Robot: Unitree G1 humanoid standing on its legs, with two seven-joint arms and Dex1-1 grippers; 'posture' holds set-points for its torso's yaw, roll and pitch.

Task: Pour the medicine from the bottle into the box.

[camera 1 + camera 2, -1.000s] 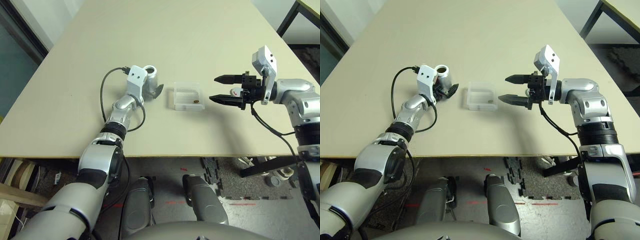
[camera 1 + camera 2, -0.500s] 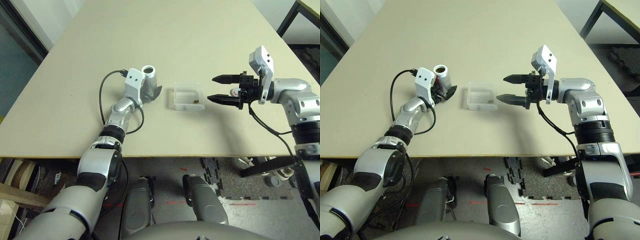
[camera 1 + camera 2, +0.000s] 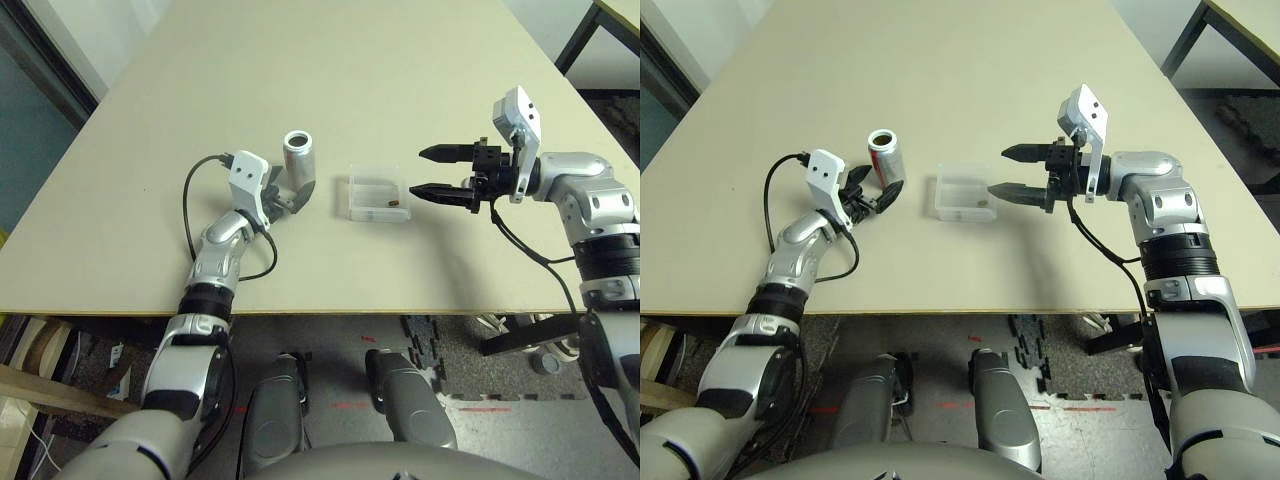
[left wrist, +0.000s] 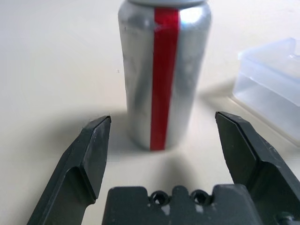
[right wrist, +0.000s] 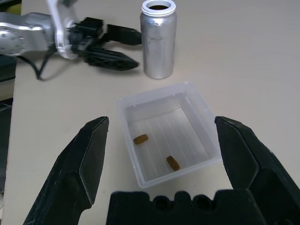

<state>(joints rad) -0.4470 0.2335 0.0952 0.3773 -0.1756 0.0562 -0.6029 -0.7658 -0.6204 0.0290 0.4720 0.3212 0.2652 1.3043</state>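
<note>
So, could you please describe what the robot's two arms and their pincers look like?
Both arms are silver metal with black joint rings. The left pincer and right pincer each have two black, pointed fingers. A white camera block sits on each wrist, and a black cable loops along each forearm.

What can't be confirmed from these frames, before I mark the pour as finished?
- Inside of the bottle: its mouth is dark in the right wrist view, so whether any pill is left is hidden.
- Bottle top, left wrist view: cut off by the upper edge.
- Pills in the box: two in the right wrist view; too small to count in the head views.
</note>
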